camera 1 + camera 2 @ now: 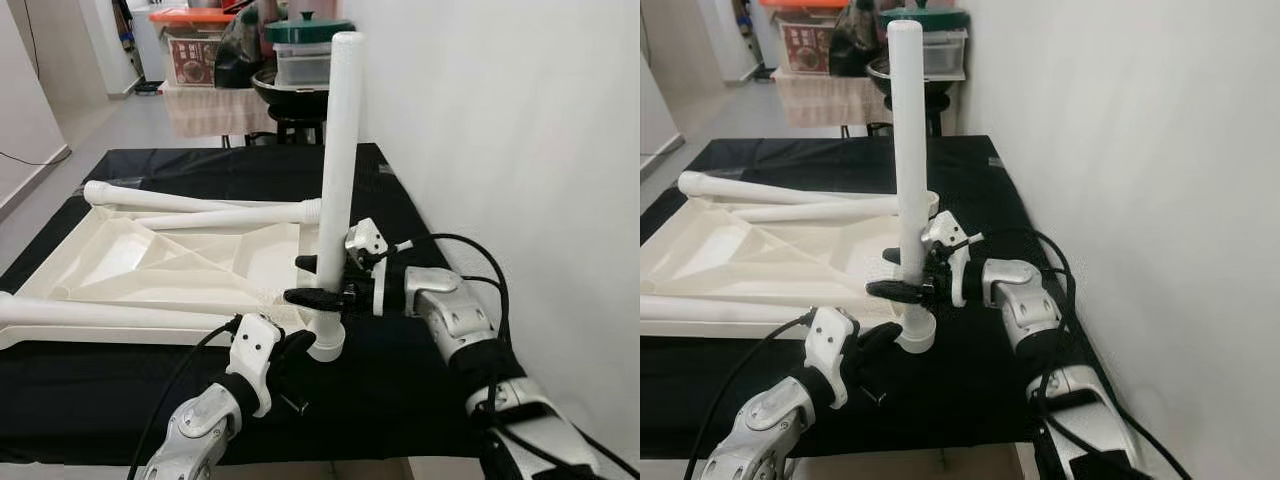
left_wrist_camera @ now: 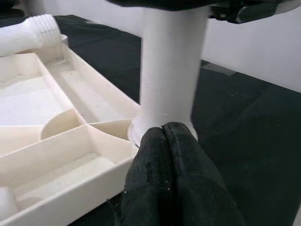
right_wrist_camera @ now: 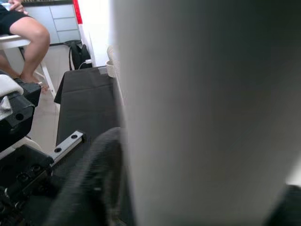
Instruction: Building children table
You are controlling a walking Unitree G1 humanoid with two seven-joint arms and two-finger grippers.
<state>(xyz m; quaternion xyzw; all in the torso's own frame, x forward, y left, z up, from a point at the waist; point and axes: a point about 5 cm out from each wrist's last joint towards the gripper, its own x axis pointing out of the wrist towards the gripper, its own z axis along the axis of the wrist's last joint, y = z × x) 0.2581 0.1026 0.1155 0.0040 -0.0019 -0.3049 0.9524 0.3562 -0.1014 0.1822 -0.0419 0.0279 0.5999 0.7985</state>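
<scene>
Upright leg [image 1: 338, 150], near right corner of the upturned tabletop [image 1: 420, 400]: right pincer [image 1: 318, 282] clamped on it, left pincer [image 1: 296, 352] closed against its base; you risk cross-threading if it tilts.

An upturned tabletop [image 1: 150, 265] is lying on a cloth-covered surface [image 1: 400, 380]. One leg [image 1: 335, 170] is standing upright at its near right corner; two legs [image 1: 190, 205] are lying across it behind.
</scene>
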